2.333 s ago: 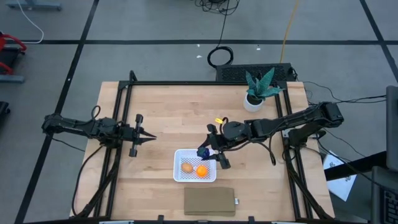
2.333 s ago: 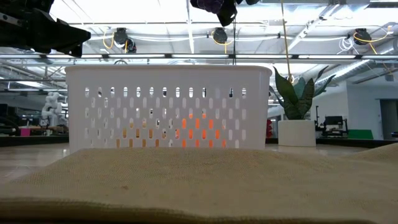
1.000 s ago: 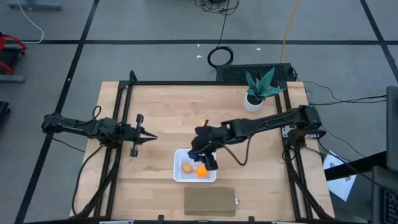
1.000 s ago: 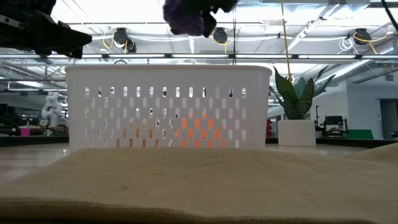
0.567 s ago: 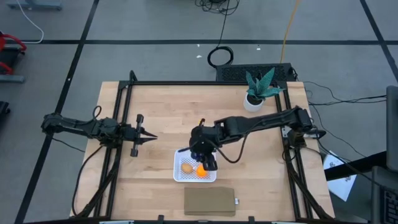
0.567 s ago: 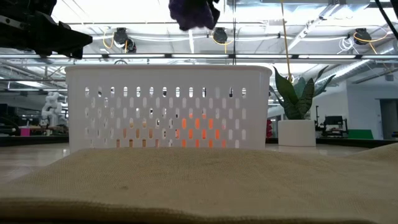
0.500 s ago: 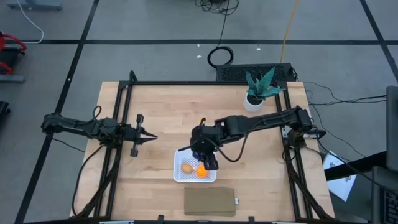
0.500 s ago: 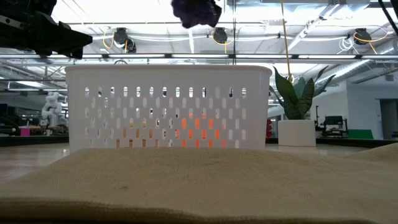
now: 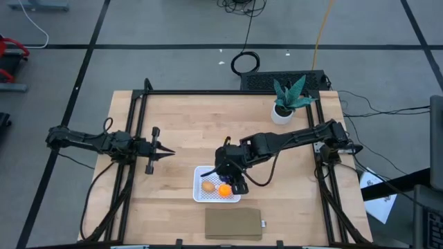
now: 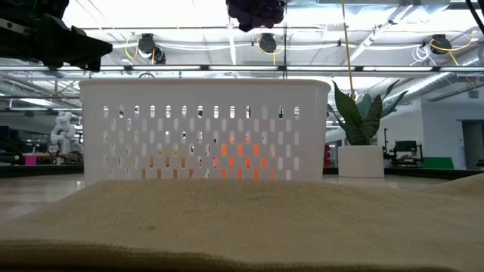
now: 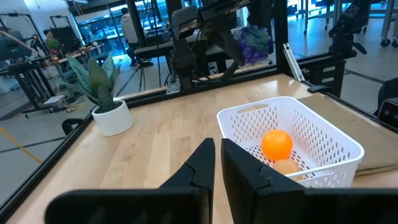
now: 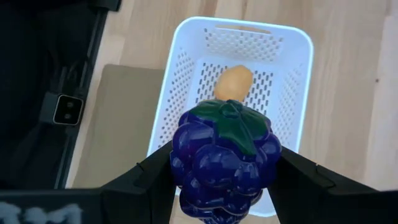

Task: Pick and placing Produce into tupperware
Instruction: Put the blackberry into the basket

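The tupperware is a white perforated basket (image 9: 198, 188) near the table's near edge. Inside it lie an orange piece (image 9: 224, 189) and a tan piece (image 9: 208, 185). A dark purple grape bunch (image 12: 222, 163) with a green leaf top hangs above the basket, with my right gripper (image 9: 234, 178) shut on it. The low view shows the bunch (image 10: 255, 13) well above the basket's rim (image 10: 204, 81). My left gripper (image 9: 166, 153) waits shut at the table's left, pointing level toward the basket. My right gripper pinches the grape bunch between its two fingers (image 12: 146, 177), on the bunch's two opposite sides (image 12: 180, 155). The fingers slant down from above and from the table's far right. The bunch is lifted clear over the basket, its leafy top toward the wrist.
A flat brown pad (image 9: 233, 223) lies between the basket and the table's near edge. A potted plant (image 9: 287, 100) stands at the far right corner. Bare wood lies left of and beyond the basket.
My right gripper has carried the grape bunch a little toward the table's near edge, farther over the basket, and slightly downward. It has tipped to point more steeply down. The bunch stays held and clear of the basket.
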`<control>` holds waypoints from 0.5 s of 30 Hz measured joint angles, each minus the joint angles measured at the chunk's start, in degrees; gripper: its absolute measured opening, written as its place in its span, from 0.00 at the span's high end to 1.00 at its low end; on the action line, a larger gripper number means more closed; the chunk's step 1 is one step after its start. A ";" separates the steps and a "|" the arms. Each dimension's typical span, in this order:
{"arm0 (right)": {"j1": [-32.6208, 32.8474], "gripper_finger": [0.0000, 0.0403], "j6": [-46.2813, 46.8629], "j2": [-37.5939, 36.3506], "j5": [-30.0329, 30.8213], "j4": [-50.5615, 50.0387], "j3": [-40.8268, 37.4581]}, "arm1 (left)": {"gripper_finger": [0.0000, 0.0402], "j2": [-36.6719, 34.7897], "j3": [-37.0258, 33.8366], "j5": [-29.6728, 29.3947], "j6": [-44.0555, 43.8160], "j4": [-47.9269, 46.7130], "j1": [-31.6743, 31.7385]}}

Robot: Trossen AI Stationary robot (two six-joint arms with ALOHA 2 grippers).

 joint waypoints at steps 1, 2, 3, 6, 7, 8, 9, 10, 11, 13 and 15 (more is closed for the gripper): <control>0.03 0.51 -0.03 0.00 -0.01 0.01 0.00 | 0.92 0.00 0.00 0.00 0.00 0.00 0.00; 0.00 0.51 -0.03 0.00 -0.02 0.11 -0.06 | 0.92 0.00 0.00 0.00 0.00 0.00 0.02; -0.04 0.51 -0.06 -0.07 -0.01 0.74 -0.45 | 0.92 0.00 -0.02 0.00 0.00 0.00 0.00; -0.12 0.51 -0.53 -0.04 0.02 2.14 -1.87 | 0.92 0.00 0.00 0.00 0.00 -0.02 0.00; -0.11 0.51 -0.58 0.00 0.01 2.28 -2.35 | 0.92 0.00 -0.01 0.00 0.00 -0.01 0.00; -0.10 0.51 -0.63 0.00 0.00 2.69 -2.92 | 0.92 0.00 0.00 0.00 0.00 -0.02 0.00; -0.10 0.51 -0.67 -0.01 -0.01 3.29 -3.57 | 0.92 0.00 0.00 0.00 0.00 -0.02 0.00; -0.10 0.51 -0.77 -0.03 -0.01 3.95 -4.28 | 0.92 0.00 -0.01 0.02 0.00 -0.02 0.01; -0.08 0.51 -0.95 -0.04 -0.03 4.55 -5.04 | 0.92 0.00 -0.02 0.00 0.00 -0.02 0.00; -0.08 0.51 -1.07 0.00 -0.03 5.75 -6.47 | 0.92 0.00 -0.01 0.02 0.00 -0.02 0.00; -0.08 0.51 -1.10 0.00 -0.03 6.98 -7.57 | 0.92 0.00 -0.01 0.02 0.00 -0.02 0.01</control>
